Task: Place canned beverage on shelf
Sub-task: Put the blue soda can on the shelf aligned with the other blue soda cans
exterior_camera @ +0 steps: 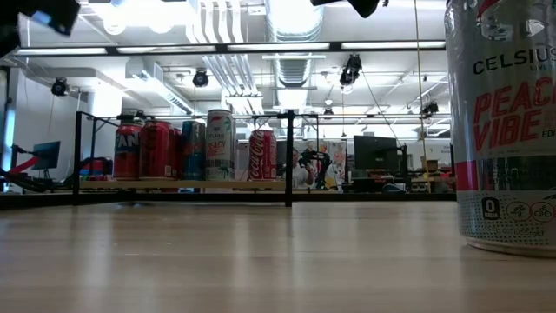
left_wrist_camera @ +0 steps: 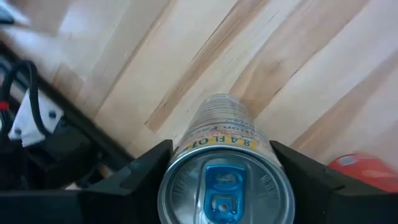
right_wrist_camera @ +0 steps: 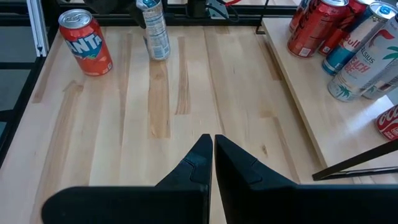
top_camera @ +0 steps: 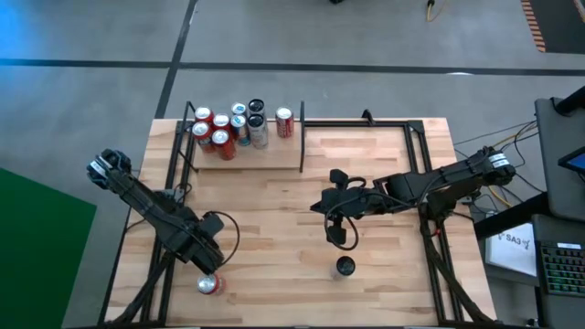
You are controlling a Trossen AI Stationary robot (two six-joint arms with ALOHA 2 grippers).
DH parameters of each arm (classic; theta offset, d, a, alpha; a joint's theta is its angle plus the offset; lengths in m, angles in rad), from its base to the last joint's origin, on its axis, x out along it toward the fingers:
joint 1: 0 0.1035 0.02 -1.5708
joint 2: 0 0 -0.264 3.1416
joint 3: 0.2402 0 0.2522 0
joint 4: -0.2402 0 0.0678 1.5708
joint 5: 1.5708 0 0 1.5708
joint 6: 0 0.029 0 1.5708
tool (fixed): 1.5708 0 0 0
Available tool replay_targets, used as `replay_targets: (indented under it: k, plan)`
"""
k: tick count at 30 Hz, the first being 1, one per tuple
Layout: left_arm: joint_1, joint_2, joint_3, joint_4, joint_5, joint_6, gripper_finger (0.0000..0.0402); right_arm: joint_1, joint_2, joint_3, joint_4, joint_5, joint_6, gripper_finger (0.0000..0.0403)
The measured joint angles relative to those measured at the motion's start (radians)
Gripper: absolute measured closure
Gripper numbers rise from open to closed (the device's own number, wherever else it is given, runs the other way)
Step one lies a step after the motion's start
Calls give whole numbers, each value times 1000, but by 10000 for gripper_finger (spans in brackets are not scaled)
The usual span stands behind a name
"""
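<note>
Several cans are already standing on the shelf (top_camera: 274, 161), while the left tool (left_wrist_camera: 221, 180) is closing around a slim can (left_wrist_camera: 224, 180) near the counter's (top_camera: 274, 219) front-left, the right tool (right_wrist_camera: 213, 155) hovering pinched together, empty, mid-counter.

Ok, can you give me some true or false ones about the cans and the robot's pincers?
1. The left pincer is gripping a silver can. True.
2. The right pincer is carrying a can. False: it is shut and empty, above the bare table.
3. The shelf has nothing on it. False: a bunch of cans stands on it.
4. A red Fanta can stands on the table near the left pincer. True.
</note>
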Motion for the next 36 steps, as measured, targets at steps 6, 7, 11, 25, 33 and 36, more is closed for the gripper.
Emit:
replay_targets:
  k: [6,7,11,25,33,36]
  plan:
    - [3,0,127,-46,-129,43,177,0,0,0,0,0,-8,394]
    - [4,0,156,-54,-160,59,177,0,0,0,0,0,-8,394]
    - [19,0,267,-67,-296,147,176,0,0,0,-1,0,-9,394]
    - [328,0,467,-72,-467,681,172,0,0,0,-8,0,0,394]
    - [620,0,471,-57,-390,930,171,0,0,0,-8,-1,-9,394]
    - [731,0,464,-15,-324,1014,171,0,0,0,-8,-1,-13,394]
